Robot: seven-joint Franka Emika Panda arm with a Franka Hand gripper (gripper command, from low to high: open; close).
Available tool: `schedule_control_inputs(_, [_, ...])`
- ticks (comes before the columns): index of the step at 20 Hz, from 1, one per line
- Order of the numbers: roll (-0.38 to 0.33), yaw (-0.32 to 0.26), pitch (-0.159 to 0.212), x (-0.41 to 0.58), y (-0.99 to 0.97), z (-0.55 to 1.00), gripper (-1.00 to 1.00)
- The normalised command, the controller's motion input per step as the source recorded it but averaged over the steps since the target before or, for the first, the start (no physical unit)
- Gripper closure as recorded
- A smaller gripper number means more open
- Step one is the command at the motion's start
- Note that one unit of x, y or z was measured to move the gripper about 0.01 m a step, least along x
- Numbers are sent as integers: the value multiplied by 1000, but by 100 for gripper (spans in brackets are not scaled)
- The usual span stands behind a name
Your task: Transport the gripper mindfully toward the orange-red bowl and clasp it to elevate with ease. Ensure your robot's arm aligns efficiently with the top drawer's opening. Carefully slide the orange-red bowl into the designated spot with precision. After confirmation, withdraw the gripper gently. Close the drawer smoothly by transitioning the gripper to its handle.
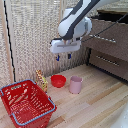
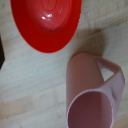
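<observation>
The orange-red bowl (image 1: 58,80) sits on the wooden table, small, round and glossy. It also fills one corner of the wrist view as the orange-red bowl (image 2: 47,22). My gripper (image 1: 63,57) hangs well above the bowl, open, its two blue-tipped fingers apart with nothing between them. The white robot's arm (image 1: 75,21) reaches in from the exterior view's upper right. The top drawer (image 1: 111,35) juts out from the cabinet at the exterior view's right. Its silver handle (image 1: 101,38) runs across the front.
A pink cup (image 1: 75,84) stands just to the exterior view's right of the bowl, seen close as the pink cup (image 2: 95,95). A big red wire basket (image 1: 27,102) fills the lower left. A yellow-brown object (image 1: 41,79) stands behind it. A lower drawer (image 1: 109,62) sits under the top one.
</observation>
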Motion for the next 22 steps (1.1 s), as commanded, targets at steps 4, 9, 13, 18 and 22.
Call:
schedule_control_inputs(4, [6, -19, 99, 314, -92, -389, -100])
schedule_control_inputs(9, [1, -48, 193, 379, -2, -371, -100])
schedule_control_inputs(13, [15, -67, 104, 465, 0, -284, -100])
schedule_control_inputs(18, [6, -56, 15, 434, 0, -214, -100])
schedule_control_inputs(22, [0, -25, -3, 247, -4, -249, -100])
